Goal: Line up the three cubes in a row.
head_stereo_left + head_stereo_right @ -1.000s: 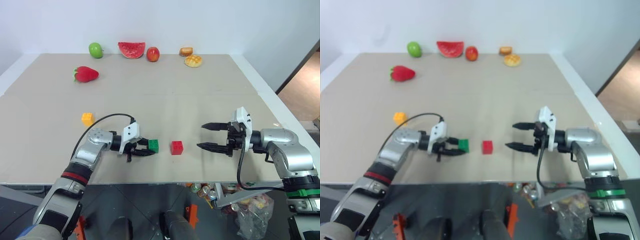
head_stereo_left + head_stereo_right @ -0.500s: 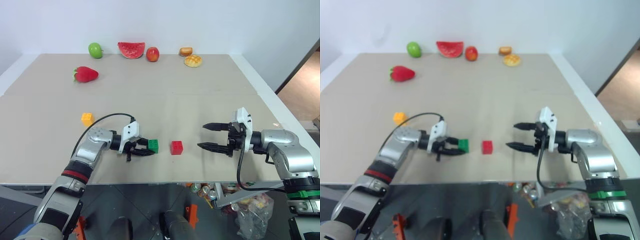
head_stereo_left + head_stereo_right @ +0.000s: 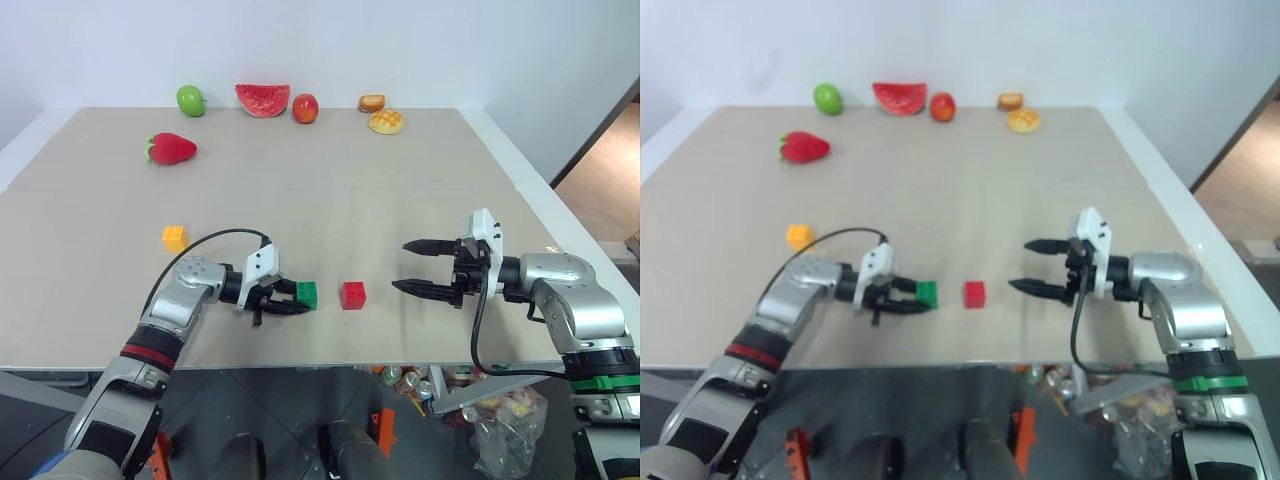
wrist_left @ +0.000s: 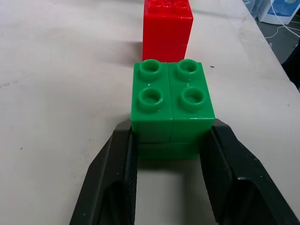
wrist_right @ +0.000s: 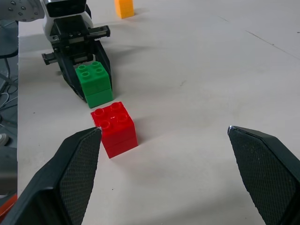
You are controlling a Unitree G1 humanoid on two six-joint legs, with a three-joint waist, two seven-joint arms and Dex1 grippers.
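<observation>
Table (image 3: pixel 420 190): cubes unmoved since a second ago. Right gripper (image 3: pixel 418 268) stays spread wide, empty, near the red cube (image 3: pixel 353 295); left gripper (image 3: pixel 290 299) has slackened slightly, fingers flanking the green cube (image 3: pixel 307 293) beside the red one, contact hard to judge. Yellow-orange cube (image 3: pixel 175 238) sits well apart.

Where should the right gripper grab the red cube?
By its two flat side walls, below the studs. The red cube sits upright, clear of the green cube, so the right gripper, already open and facing it, can probably come straight in level.
</observation>
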